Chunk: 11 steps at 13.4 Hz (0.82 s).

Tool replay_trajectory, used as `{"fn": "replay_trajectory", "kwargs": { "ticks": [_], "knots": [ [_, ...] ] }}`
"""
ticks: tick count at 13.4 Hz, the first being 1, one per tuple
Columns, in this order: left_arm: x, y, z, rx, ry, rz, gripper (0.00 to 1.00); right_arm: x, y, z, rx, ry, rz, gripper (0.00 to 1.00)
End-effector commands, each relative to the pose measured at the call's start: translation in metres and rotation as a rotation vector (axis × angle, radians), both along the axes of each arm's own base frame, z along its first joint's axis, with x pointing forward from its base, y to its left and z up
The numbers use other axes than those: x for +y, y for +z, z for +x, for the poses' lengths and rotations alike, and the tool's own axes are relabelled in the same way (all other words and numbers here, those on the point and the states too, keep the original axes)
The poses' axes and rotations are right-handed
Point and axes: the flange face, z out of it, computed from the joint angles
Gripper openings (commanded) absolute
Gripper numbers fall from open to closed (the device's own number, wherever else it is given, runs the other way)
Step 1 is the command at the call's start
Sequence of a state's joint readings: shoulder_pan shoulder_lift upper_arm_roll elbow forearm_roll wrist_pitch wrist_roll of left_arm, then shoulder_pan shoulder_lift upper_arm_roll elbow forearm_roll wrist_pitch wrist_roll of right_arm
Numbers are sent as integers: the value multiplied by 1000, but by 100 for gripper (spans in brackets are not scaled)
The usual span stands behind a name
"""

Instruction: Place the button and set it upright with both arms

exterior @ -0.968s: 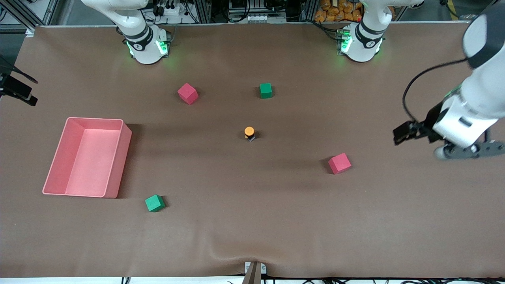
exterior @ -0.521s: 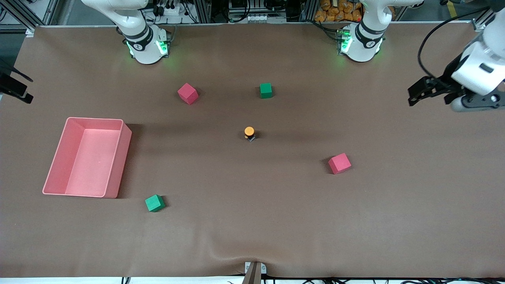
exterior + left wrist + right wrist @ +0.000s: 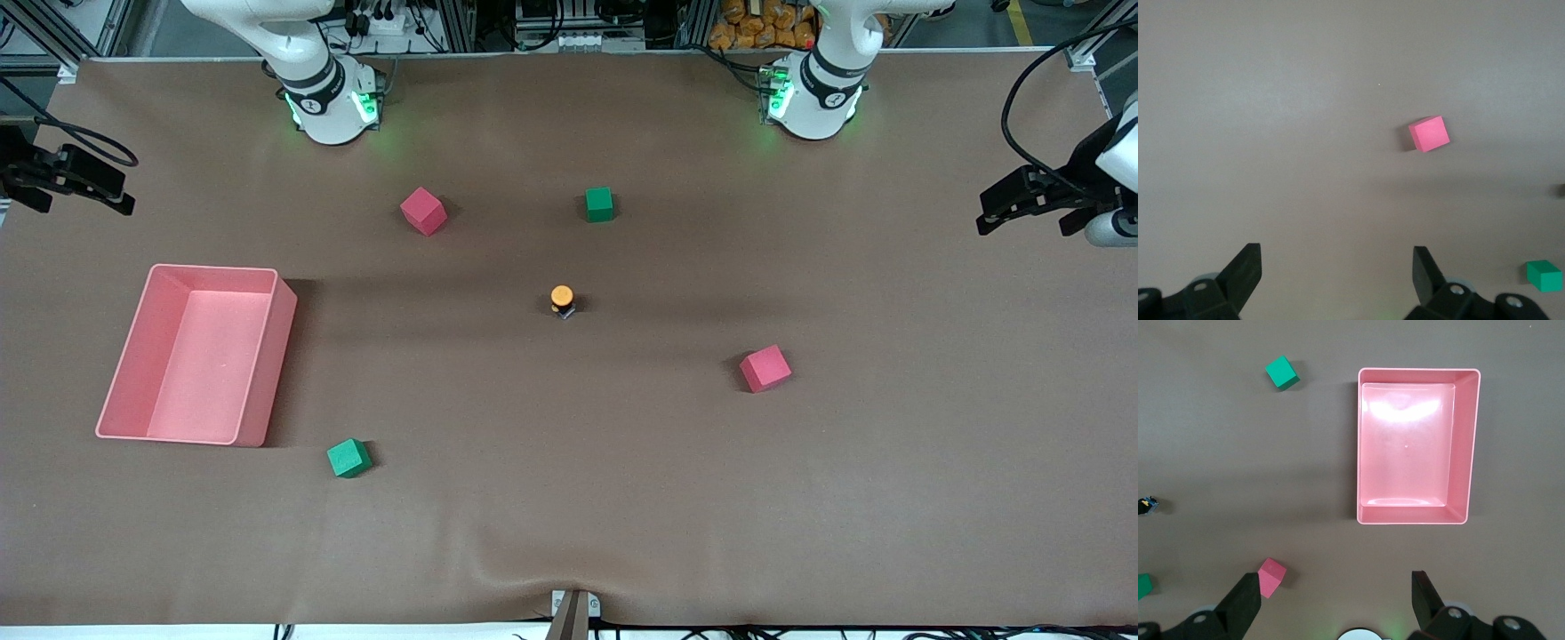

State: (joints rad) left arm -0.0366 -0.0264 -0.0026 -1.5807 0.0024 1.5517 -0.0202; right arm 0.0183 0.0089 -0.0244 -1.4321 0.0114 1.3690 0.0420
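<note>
The button [image 3: 562,298] stands upright in the middle of the table, orange cap up on its black body. It shows at the edge of the right wrist view [image 3: 1148,505]. My left gripper [image 3: 1336,270] is open and empty, high over bare table at the left arm's end; its hand [image 3: 1111,229] shows at the edge of the front view. My right gripper [image 3: 1336,597] is open and empty, high over the right arm's end of the table, near the pink bin [image 3: 1471,447]. Its hand shows in the front view. Both are far from the button.
The pink bin [image 3: 283,356] sits toward the right arm's end. A red cube [image 3: 422,211] and a green cube [image 3: 599,204] lie nearer the bases. Another red cube [image 3: 765,368] and green cube [image 3: 348,458] lie nearer the front camera.
The left arm has risen and drawn back toward the left arm's end of the table. The right hand has come a little further into view. The button and cubes have not moved.
</note>
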Motion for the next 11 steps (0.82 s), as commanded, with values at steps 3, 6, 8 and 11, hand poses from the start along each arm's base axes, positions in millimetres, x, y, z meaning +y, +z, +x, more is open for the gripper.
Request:
{"fn": "replay_trajectory", "kwargs": {
  "ticks": [3,6,8,11],
  "knots": [
    [7,18,0,-39,3,-16,100,-9,4,-8,23,-20,79,100],
    [9,15,2,-33,11,-16,100,-9,2,-8,35,-28,41,100],
    [7,14,3,-31,12,-14,100,-12,0,-6,33,-34,30,100],
    [7,13,3,-30,15,-16,100,-19,-1,-6,35,-47,28,100]
  ]
}}
